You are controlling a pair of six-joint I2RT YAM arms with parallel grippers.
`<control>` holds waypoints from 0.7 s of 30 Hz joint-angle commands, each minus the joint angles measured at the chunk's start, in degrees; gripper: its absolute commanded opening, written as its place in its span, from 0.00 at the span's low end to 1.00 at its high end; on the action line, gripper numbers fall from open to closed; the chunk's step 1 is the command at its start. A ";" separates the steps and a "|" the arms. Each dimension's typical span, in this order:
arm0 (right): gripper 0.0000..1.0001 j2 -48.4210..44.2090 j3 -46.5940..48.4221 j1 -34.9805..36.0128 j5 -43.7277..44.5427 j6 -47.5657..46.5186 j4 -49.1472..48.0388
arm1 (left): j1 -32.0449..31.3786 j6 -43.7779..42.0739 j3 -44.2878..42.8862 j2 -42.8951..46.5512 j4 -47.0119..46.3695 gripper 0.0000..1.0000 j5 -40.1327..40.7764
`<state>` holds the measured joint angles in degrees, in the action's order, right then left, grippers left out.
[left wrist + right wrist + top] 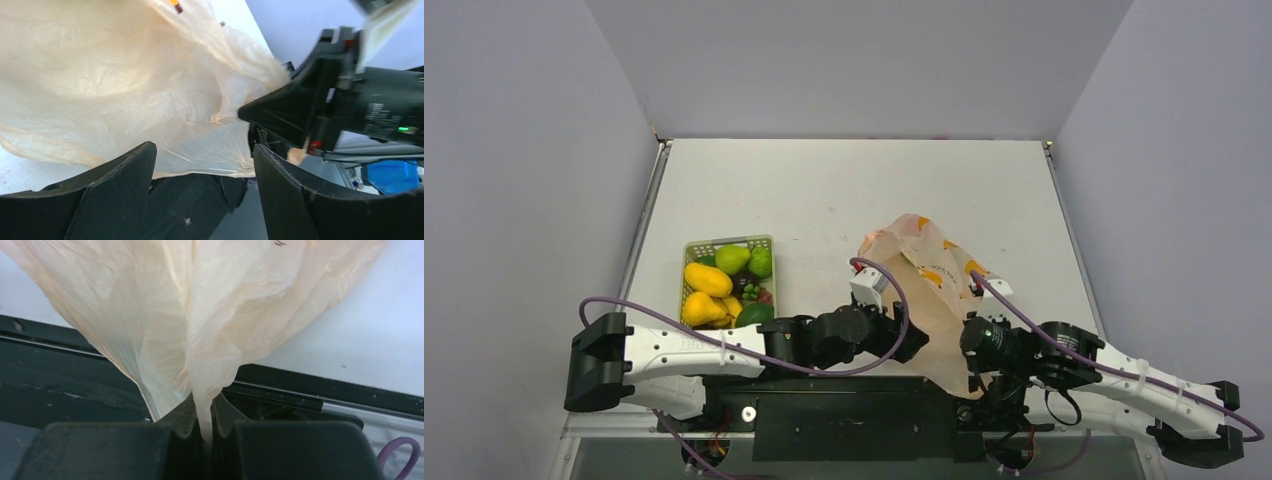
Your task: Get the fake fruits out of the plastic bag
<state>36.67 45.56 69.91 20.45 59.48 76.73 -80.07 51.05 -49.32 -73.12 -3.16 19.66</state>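
The peach-orange plastic bag (924,285) with banana prints is held up over the table's near middle, looking limp; I cannot see inside it. My right gripper (969,350) is shut on a bunched fold of the bag, as the right wrist view shows (202,412), with the film (200,315) fanning out above the jaws. My left gripper (912,342) is open just left of the bag. In the left wrist view it (202,160) holds nothing, with the bag (125,85) close in front. Yellow, green and dark fake fruits (722,285) lie in the basket.
A light green lattice basket (770,247) stands on the table's left side beside the left arm. The black base rail (844,410) runs along the near edge under the bag. Grey walls enclose the table on three sides.
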 commanded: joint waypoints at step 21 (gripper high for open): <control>0.00 -0.08 9.09 0.49 6.33 -7.30 -7.95 | 5.30 10.57 -7.04 -17.93 -18.99 0.23 15.50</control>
<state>37.60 55.86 69.91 26.30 53.10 70.39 -76.25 58.96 -55.66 -90.54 -13.39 36.18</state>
